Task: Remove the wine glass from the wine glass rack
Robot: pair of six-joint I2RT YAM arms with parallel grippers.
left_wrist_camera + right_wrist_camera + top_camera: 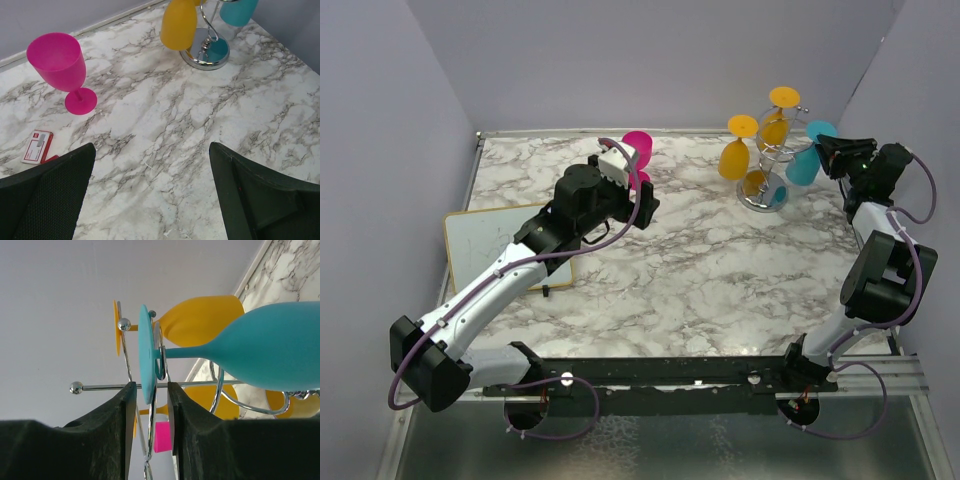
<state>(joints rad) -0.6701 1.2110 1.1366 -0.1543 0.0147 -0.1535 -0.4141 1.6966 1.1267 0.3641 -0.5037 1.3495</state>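
Right gripper (151, 386) stood narrowed astride the foot of the teal wine glass (270, 347) — unclamped — seemingly to slide it off the wine glass rack (100, 387).

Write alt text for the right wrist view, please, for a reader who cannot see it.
The right pincer straddles the disc foot of a teal wine glass hanging on the silver wire rack, with a gap on each side. A yellow glass hangs behind it.
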